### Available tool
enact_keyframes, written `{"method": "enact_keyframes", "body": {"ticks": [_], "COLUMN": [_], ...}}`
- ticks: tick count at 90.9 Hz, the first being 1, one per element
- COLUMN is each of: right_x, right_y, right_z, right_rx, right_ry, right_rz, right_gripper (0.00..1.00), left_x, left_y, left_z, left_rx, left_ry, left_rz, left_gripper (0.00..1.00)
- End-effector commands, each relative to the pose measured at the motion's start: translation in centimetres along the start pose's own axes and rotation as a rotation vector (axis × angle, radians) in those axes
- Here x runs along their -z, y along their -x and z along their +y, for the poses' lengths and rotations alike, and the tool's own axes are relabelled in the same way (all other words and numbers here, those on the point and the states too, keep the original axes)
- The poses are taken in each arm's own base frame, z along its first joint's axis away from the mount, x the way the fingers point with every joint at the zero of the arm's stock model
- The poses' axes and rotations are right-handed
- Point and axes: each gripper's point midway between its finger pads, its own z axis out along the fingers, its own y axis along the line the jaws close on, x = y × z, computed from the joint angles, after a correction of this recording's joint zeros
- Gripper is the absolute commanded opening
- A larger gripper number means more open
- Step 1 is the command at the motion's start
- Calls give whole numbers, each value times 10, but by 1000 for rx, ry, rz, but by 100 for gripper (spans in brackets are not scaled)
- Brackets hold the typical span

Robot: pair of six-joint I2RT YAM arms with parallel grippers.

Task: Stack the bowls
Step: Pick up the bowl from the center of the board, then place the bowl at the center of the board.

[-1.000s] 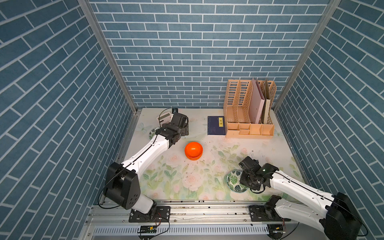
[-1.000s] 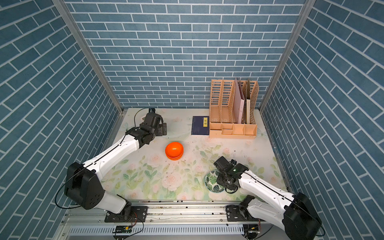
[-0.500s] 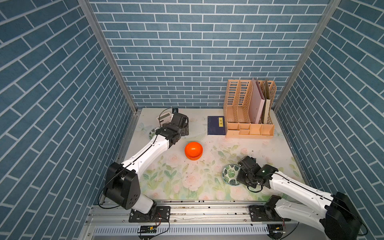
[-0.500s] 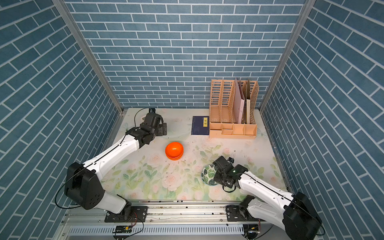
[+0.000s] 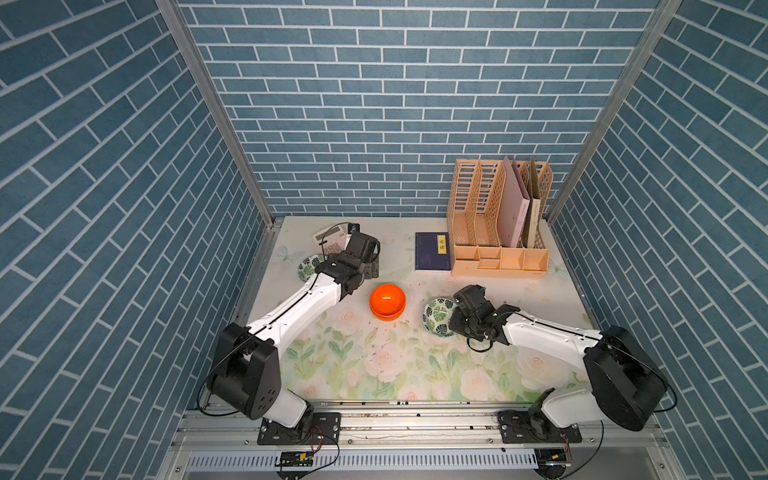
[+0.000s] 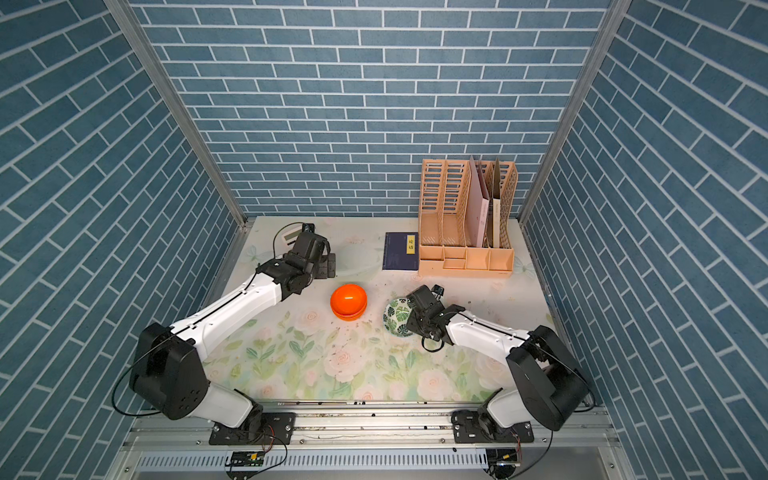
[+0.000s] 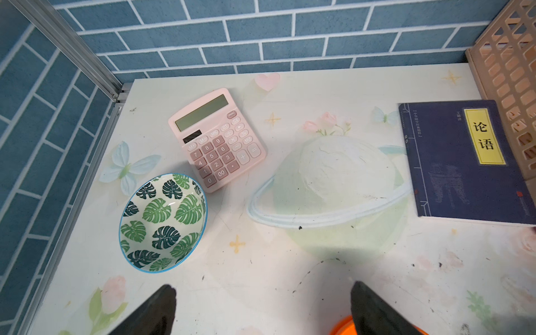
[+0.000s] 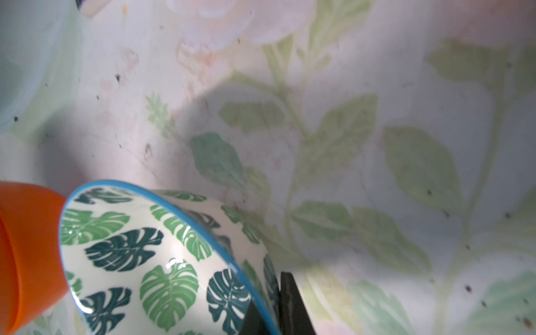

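Two orange bowls (image 5: 387,301) (image 6: 348,301) sit nested at the table's middle. My right gripper (image 5: 454,322) (image 8: 269,307) is shut on the rim of a leaf-print bowl (image 5: 437,316) (image 6: 397,318) (image 8: 150,255). It holds that bowl tilted, just right of the orange bowls (image 8: 26,246). Another leaf-print bowl (image 5: 309,266) (image 7: 162,223) stands upright at the far left, by the wall. My left gripper (image 5: 369,266) (image 7: 261,293) hangs open and empty above the table, between that bowl and the orange bowls (image 7: 343,327).
A pink calculator (image 7: 217,139) (image 5: 330,241) lies just behind the left leaf bowl. A navy book (image 5: 432,251) (image 7: 464,162) lies at the back, next to a peach file organizer (image 5: 498,224). Brick-pattern walls close in three sides.
My right gripper shut on the leaf-print bowl's rim at the front right. It lifted the bowl, tilted it and carried it back and left toward the orange bowls. The left arm sank slightly.
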Motion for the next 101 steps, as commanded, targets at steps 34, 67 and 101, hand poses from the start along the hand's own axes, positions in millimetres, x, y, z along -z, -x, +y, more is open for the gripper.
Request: {"method": "enact_keyframes", "body": {"ticks": [34, 67, 101], "right_x": [-19, -20, -24], "right_y": [42, 28, 13], "right_z": [52, 50, 39], "right_rx": [47, 95, 110], "right_ry": [175, 117, 79], "right_rz": [-51, 61, 133], "right_gripper": [0, 0, 0], "left_x": [-1, 2, 4], "left_y": [-10, -5, -3], "left_z": [9, 11, 19], "left_rx": [-12, -9, -5], "left_ry": [44, 57, 72], "left_rz": [26, 16, 10], "left_gripper": [97, 97, 98]}}
